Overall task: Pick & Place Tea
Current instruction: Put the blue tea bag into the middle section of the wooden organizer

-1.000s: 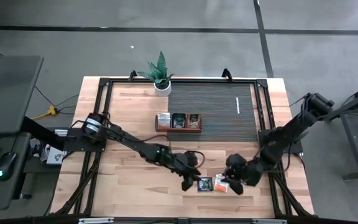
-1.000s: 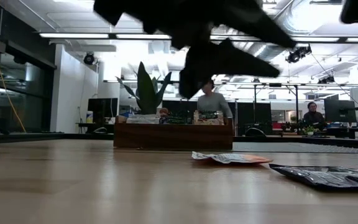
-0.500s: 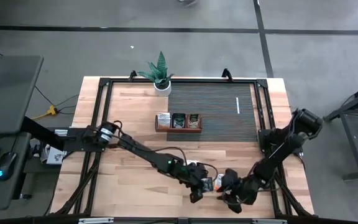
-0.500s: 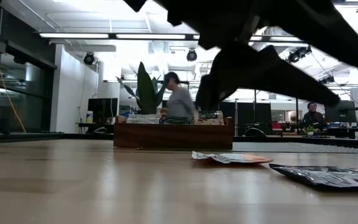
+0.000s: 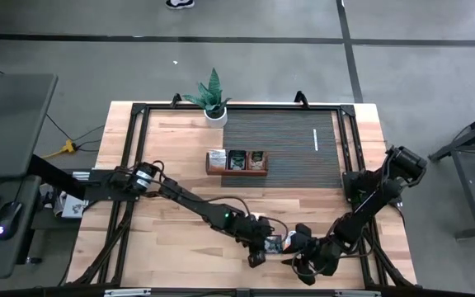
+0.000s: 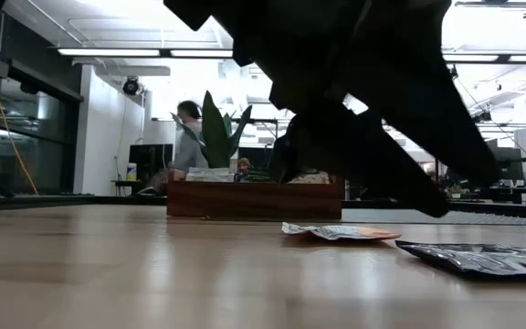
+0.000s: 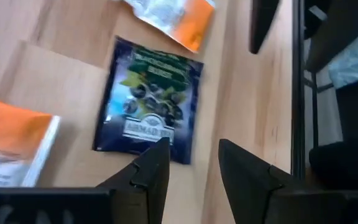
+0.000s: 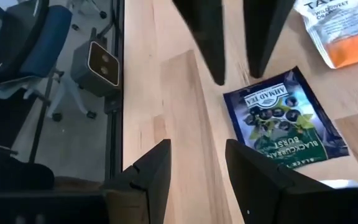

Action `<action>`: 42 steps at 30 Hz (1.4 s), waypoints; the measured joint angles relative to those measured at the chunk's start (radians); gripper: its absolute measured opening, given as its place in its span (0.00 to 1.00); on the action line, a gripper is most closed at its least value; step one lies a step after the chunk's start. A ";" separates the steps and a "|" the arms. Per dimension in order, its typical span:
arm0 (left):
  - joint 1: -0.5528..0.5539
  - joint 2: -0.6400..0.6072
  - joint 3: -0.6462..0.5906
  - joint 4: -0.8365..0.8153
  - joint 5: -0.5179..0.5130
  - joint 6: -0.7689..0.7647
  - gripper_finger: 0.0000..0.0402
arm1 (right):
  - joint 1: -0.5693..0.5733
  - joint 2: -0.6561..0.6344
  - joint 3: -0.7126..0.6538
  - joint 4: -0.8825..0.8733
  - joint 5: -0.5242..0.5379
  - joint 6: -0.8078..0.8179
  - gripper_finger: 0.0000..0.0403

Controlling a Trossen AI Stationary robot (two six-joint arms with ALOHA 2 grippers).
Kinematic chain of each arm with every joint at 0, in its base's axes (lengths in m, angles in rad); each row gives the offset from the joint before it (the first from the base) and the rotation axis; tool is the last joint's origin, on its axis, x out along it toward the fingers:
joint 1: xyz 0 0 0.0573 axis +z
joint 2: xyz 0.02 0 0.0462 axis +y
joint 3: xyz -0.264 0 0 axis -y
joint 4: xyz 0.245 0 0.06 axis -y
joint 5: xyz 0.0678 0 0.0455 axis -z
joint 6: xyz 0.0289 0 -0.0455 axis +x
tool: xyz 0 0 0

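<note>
Both arms have pushed farther toward the near edge of the pale wooden counter (image 5: pixel 163 239) than a second ago, and a person in the room behind has walked from beside the plant to its far side.

From the high view, the left claw (image 5: pixel 258 252) and the right claw (image 5: pixel 303 262) close in on one cluster at about 5 o'clock of the counter. A dark blue square tea sachet (image 5: pixel 272 244) lies flat there, just at 3 o'clock of the left claw. At 12 o'clock of the cluster, well apart, sits the long brown wooden tray (image 5: pixel 237 162) with sachets standing in its compartments, probably the target. A small potted green plant (image 5: pixel 212 99) stands at the far edge.

From the low view, a dark arm fills the upper part; beneath it a white-and-orange flat sachet (image 6: pixel 341 232) and the dark sachet (image 6: pixel 478 259) lie on the wood in front of the tray (image 6: pixel 254 196).

From the left wrist view, the left claw (image 7: pixel 192 163) is parted and empty, with the blue sachet (image 7: pixel 149 99) just ahead, flat and untouched, orange-and-white sachets on either side.

From the right wrist view, the right claw (image 8: pixel 197 163) is likewise spread and holds nothing, facing the same sachet (image 8: pixel 283 118) and the other arm's fingers (image 8: pixel 209 34).
</note>
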 joint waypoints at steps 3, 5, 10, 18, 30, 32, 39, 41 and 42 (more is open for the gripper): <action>-0.001 0.000 0.000 0.008 -0.030 0.026 0.34 | -0.010 0.000 0.000 -0.008 -0.022 0.013 0.37; 0.001 0.000 0.000 -0.001 -0.051 0.038 0.34 | -0.017 0.000 0.000 -0.013 -0.030 0.023 0.37; 0.001 0.001 0.000 0.002 -0.055 0.079 0.34 | -0.032 0.000 0.000 -0.017 -0.036 0.026 0.37; 0.001 0.078 0.006 0.037 -0.053 0.077 0.34 | -0.050 0.000 -0.002 -0.130 -0.091 0.121 0.37; 0.000 0.127 0.005 0.034 -0.094 0.053 0.34 | -0.070 0.000 -0.003 -0.185 -0.114 0.054 0.37; 0.000 0.127 0.005 0.034 -0.092 0.052 0.34 | -0.089 0.000 -0.003 -0.189 -0.108 0.036 0.37; 0.000 0.127 0.003 0.035 -0.110 0.054 0.34 | -0.173 0.000 -0.003 -0.200 -0.171 -0.167 0.37; 0.000 0.127 0.003 0.035 -0.111 0.054 0.34 | -0.187 0.000 -0.003 -0.211 -0.202 -0.243 0.37; 0.000 0.127 0.003 0.035 -0.111 0.055 0.34 | -0.192 0.000 -0.003 -0.216 -0.214 -0.278 0.37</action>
